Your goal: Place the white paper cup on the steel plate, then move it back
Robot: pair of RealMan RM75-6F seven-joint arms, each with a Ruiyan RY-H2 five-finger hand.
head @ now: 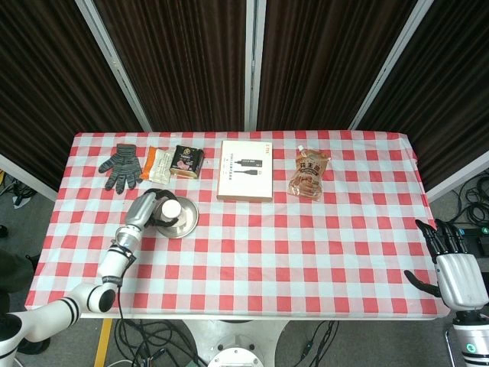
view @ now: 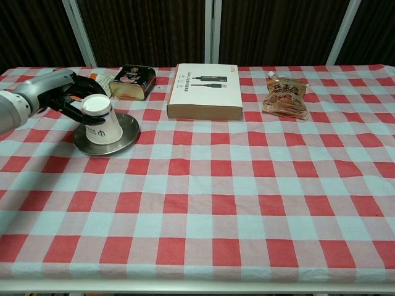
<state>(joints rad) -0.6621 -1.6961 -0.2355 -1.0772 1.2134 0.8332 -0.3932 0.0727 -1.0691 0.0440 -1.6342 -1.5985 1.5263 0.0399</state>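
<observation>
The white paper cup point(head: 170, 209) point(view: 99, 123) stands upside down near the middle of the steel plate point(head: 184, 222) point(view: 126, 131), leaning slightly. My left hand point(head: 145, 209) point(view: 57, 93) grips the cup from the left, fingers wrapped round its side. Whether the cup's rim touches the plate or hangs just above it is unclear. My right hand point(head: 452, 267) hangs beyond the table's right front corner, fingers spread, holding nothing; the chest view does not show it.
Along the back of the checked table lie a grey glove point(head: 121, 167), a snack packet point(head: 157, 164), a dark tin point(head: 186, 160) point(view: 131, 81), a flat white box point(head: 245, 169) point(view: 203, 90) and an orange pouch point(head: 309, 173) point(view: 284, 94).
</observation>
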